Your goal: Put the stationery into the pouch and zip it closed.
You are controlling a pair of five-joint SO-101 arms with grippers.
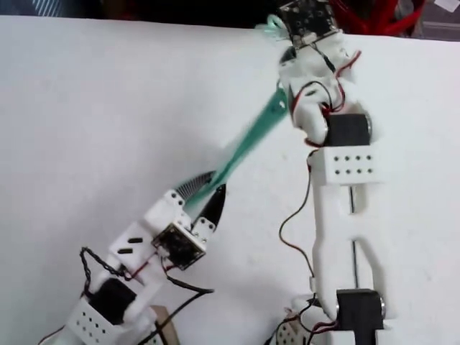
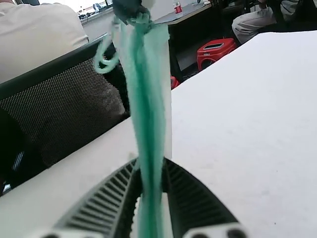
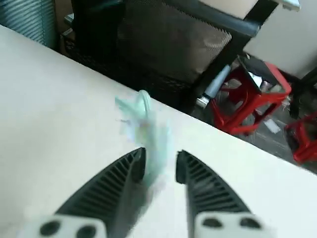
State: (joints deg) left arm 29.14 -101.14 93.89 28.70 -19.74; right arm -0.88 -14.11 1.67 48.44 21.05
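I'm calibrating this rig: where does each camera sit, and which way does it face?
High view: above the table, looking down on both arms and the pouch.
Left wrist view: on the left arm, facing along left fingers shut on the pouch.
Right wrist view: on the right arm, facing past parted right fingers toward the table edge.
Shared: the pouch, in all three.

Nothing legible in any of these, tbh. The small red and white object (image 2: 177, 7) on the far desk, top of the left wrist frame, may carry print, but it's too tiny to read. The dark circuit board (image 1: 307, 18), top of the high view, shows just specks.
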